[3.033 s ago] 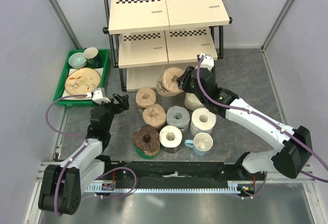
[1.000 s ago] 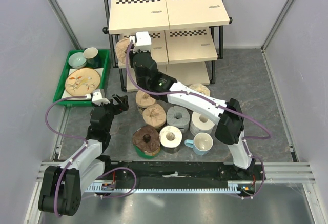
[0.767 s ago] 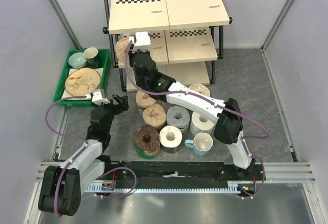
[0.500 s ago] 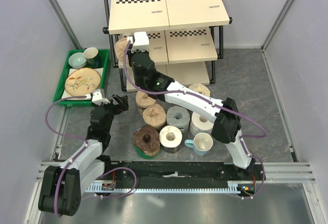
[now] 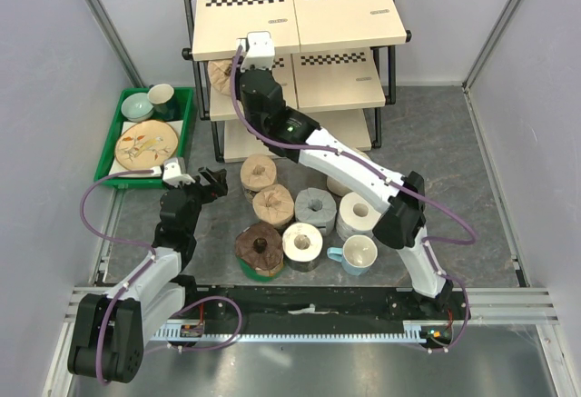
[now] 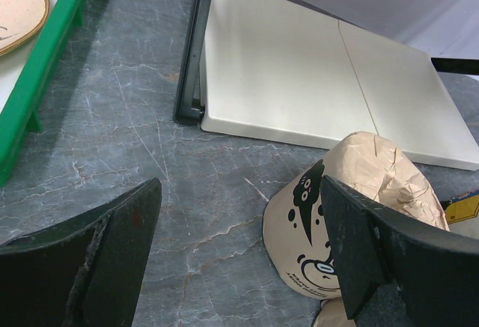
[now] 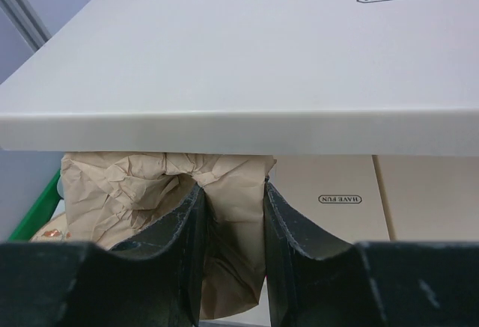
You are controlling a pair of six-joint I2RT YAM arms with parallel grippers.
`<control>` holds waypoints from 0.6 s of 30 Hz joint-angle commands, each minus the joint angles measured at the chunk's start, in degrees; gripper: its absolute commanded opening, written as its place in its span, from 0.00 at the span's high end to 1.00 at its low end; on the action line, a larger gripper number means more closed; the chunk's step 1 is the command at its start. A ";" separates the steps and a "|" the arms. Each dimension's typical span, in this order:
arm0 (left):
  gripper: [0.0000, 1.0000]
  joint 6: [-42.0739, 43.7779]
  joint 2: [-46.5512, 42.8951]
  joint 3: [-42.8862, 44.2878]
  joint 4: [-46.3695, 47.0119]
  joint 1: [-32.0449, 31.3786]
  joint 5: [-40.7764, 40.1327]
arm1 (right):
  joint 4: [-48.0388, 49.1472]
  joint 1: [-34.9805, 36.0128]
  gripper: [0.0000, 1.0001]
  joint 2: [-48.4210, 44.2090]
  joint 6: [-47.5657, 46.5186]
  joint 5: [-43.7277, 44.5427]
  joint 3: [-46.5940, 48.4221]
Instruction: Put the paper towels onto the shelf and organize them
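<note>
- The right jaws are closed tight on a tan paper towel roll in crumpled, creased wrapping (image 7: 142, 185). The black fingers (image 7: 187, 222) pinch a fold of that wrapping between them.
- The held roll is at the left end of the middle tier of the black tube-framed shelf with smooth cream boards (image 5: 363, 15), just under the top board. Whether it rests on the middle board cannot be told.
- The left jaws stand wide apart and hold nothing, low over the grey marbled surface (image 6: 112, 132).
- Just beyond them a tan wrapped roll with a black cartoon print (image 6: 352, 207) lies on the surface, near the shelf's bottom board.
- More stubby rolls with hollow cores are grouped in front of the shelf: another tan roll (image 5: 272, 203), a grey roll (image 5: 315, 206), a white roll (image 5: 359, 213), a cream roll (image 5: 302, 243) and a dark brown roll (image 5: 260, 247).
- A white mug with a light-blue handle (image 5: 359, 253) stands just beside the white roll.
- A green plastic tray (image 5: 109, 140) left of the shelf carries a glazed plate and bowls.
</note>
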 commanded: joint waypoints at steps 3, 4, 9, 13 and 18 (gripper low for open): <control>0.06 -1.04 -0.66 -0.22 2.71 0.01 -1.35 | -3.87 -0.16 0.62 0.73 3.73 -3.84 5.73; 0.06 -1.04 -0.74 -0.22 2.71 0.01 -1.44 | -4.22 -0.33 0.62 0.81 3.82 -4.37 5.73; 0.06 -1.04 -0.74 -0.22 2.71 0.01 -1.35 | -5.28 -0.68 0.62 1.08 4.44 -4.99 5.82; 0.06 -1.04 -0.83 -0.22 2.71 0.01 -1.44 | -5.63 -0.95 0.62 1.60 4.70 -5.25 5.82; 0.06 -1.04 -0.74 -0.22 2.71 0.01 -1.44 | -5.89 -1.21 0.62 1.96 4.88 -5.25 5.73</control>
